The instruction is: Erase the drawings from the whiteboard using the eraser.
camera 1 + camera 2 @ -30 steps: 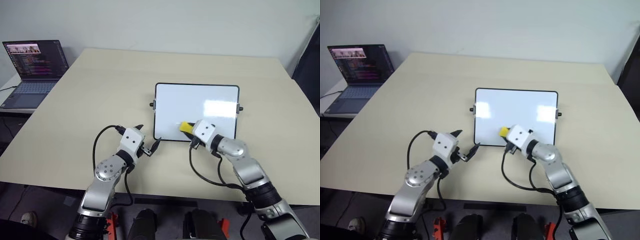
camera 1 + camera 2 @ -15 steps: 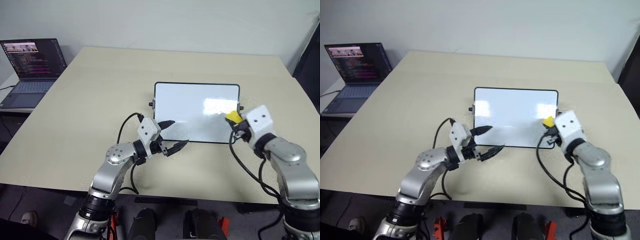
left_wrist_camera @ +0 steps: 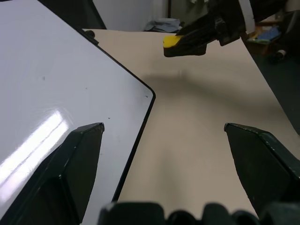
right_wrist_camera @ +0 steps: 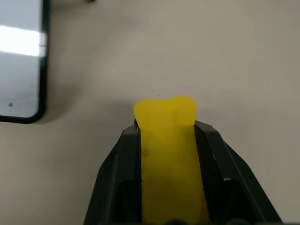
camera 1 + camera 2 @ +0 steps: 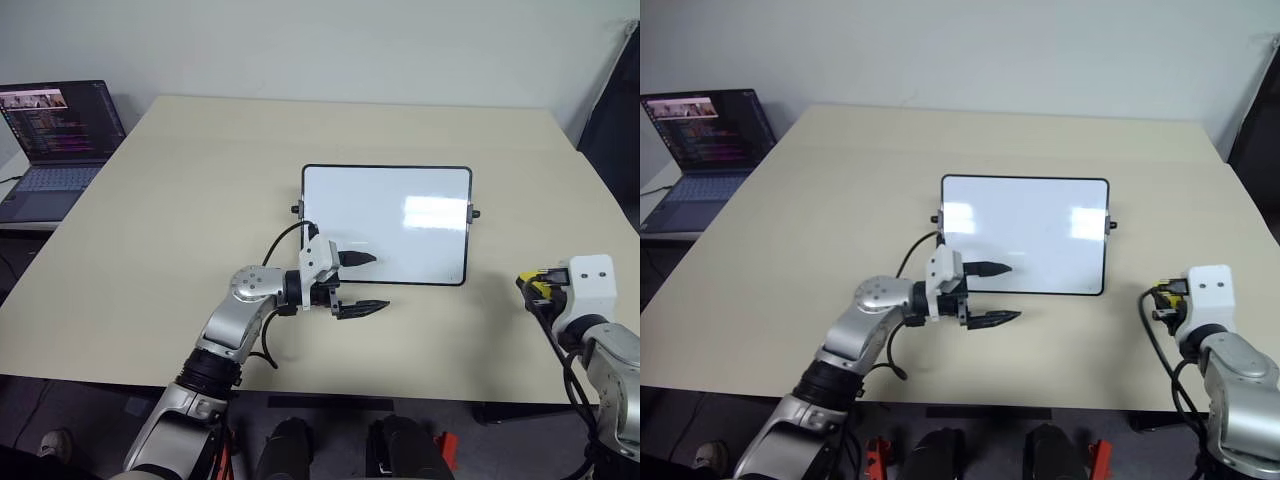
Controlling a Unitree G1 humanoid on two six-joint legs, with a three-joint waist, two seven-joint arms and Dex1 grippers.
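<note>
Yellow block eraser [image 4: 166, 154] off the board
Right pincer [image 5: 532, 288] clamped the eraser over the beige bench [image 5: 200, 180], beside the glossy black-framed whiteboard [image 5: 385, 222]; left pincer [image 5: 362, 283] gaped empty at its near edge.

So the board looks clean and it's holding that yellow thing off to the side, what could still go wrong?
The eraser is squeezed hard between the right gripper's fingers; opening them could let it bounce on the table. The left gripper is open, one finger over the whiteboard edge, and could nudge it.
</note>
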